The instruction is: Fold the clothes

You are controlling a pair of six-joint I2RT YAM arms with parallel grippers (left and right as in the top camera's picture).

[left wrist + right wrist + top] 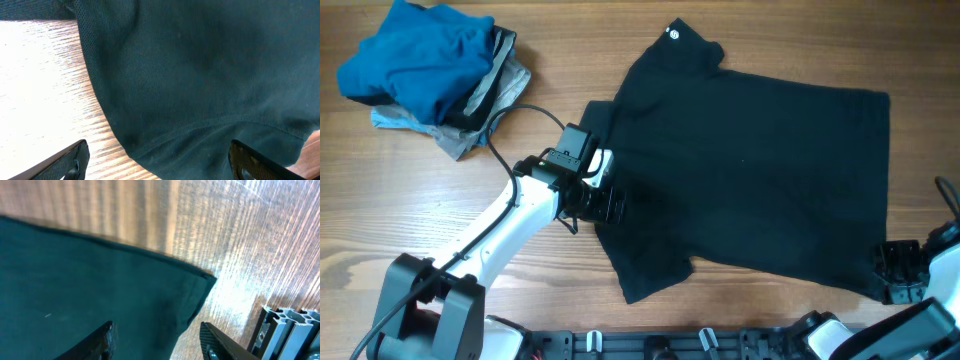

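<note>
The left gripper [604, 196], jaws wide and empty, hovers over the sleeve edge of the black T-shirt [750, 170], spread flat mid-table, long axis left-right. The right gripper [898, 272], part-open and empty, sits at its bottom-right corner.

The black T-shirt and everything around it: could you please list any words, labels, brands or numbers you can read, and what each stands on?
No readable text in any view.
Black T-shirt: a small white round mark near the collar, too small to read.
Pile of clothes at the table's far left corner: no print or label visible.
Wrist views: only plain fabric, bare wood and claw fingers, no writing.
</note>
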